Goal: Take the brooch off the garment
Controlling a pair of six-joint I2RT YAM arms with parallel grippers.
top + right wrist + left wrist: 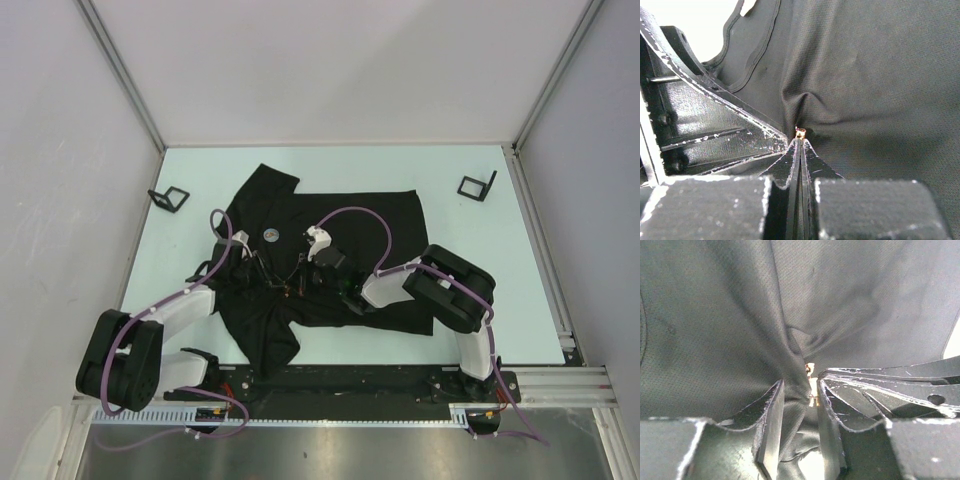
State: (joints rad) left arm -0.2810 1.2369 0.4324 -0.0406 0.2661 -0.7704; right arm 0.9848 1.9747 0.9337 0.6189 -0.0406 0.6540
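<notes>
The black garment [340, 215] lies spread on the pale table [460, 240]. Both grippers meet at its middle. The brooch [800, 132] is a tiny gold piece at a puckered peak of cloth. My right gripper [800, 142] is shut, its tips pinching the brooch; in the top view it [303, 284] is beside the left gripper. My left gripper [797, 390] is part open around a fold of the garment [730, 330] just beside the brooch [810, 371]. In the top view the left gripper [268, 274] sits over the shirt's left part.
Two small black wire stands sit on the table, one far left [168, 198], one far right [477, 186]. A small round pale badge [268, 236] shows on the shirt near the collar. A white tag [747, 6] is by the neckline. White walls enclose the table.
</notes>
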